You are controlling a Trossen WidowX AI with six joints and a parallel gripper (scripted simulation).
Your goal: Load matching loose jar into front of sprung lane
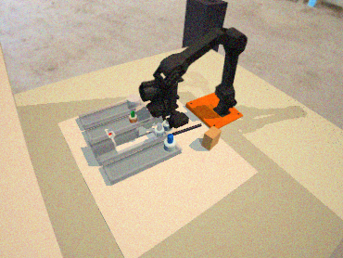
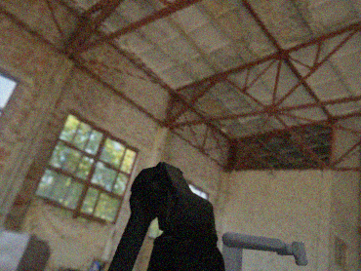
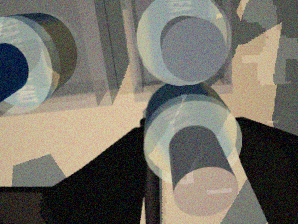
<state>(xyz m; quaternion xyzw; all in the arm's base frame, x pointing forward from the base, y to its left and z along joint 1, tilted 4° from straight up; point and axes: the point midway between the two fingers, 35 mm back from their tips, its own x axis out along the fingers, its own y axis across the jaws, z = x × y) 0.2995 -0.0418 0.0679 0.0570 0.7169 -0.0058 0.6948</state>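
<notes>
My gripper (image 1: 171,122) (image 3: 189,132) is shut on a clear jar with a grey cap (image 1: 166,124) (image 3: 196,150). A matching grey-capped jar (image 1: 158,130) (image 3: 194,49) stands at the front end of the sprung lane. In the wrist view the held jar is right in front of it, its base overlapping the lane's front edge; whether the two touch, and the held jar's height over the low stop, cannot be told. The white pusher plate (image 1: 112,135) with a red mark shows farther back in the lane. The exterior view shows only part of the black arm.
A blue-capped jar (image 1: 170,143) (image 3: 12,70) stands at the front of the neighbouring grey lane (image 1: 139,164). A green-capped brown jar (image 1: 133,118) stands in another lane. A black rod (image 1: 187,129) (image 3: 152,195) lies near the gripper. A wooden block (image 1: 211,138) stands near the orange base plate (image 1: 201,110).
</notes>
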